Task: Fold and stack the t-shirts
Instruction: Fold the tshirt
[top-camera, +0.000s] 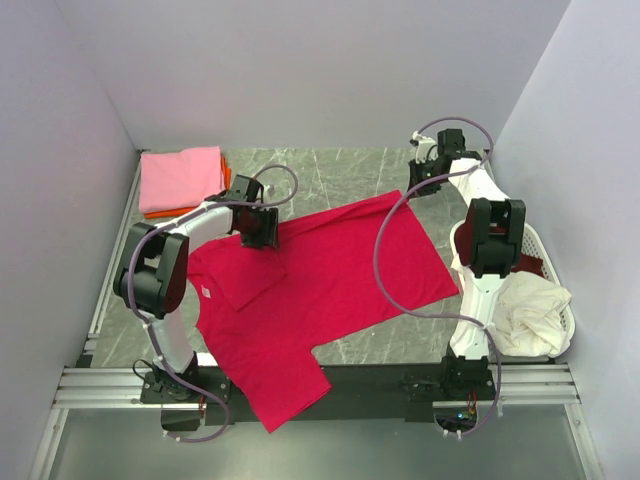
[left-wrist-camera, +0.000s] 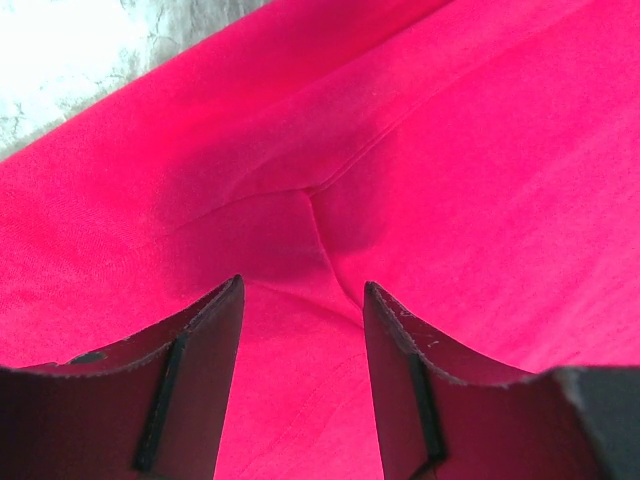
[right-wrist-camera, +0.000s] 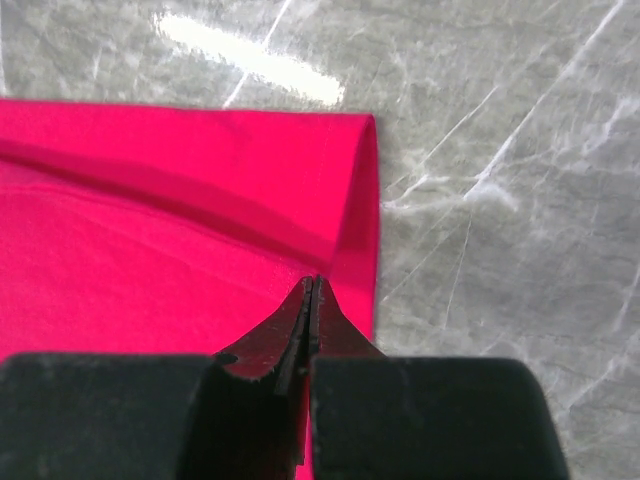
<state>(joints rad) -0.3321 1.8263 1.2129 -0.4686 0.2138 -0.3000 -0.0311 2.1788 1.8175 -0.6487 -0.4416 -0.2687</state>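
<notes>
A crimson red t-shirt (top-camera: 330, 285) lies spread flat across the table, with a small white neck label on its left side. My left gripper (top-camera: 258, 230) hovers over its far left part. In the left wrist view this gripper (left-wrist-camera: 303, 290) is open, with a seam junction of the red t-shirt (left-wrist-camera: 450, 150) under the gap. My right gripper (top-camera: 421, 186) is at the shirt's far right corner. There its jaws (right-wrist-camera: 313, 283) are shut on the edge of the red fabric (right-wrist-camera: 150, 250), which folds up toward them.
A folded pink t-shirt (top-camera: 180, 177) lies on an orange one (top-camera: 165, 212) at the back left. A white oval basket (top-camera: 562, 330) at the right holds a cream garment (top-camera: 525, 310) and a maroon one (top-camera: 532, 268). The grey marble tabletop (right-wrist-camera: 500, 200) shows beyond the shirt.
</notes>
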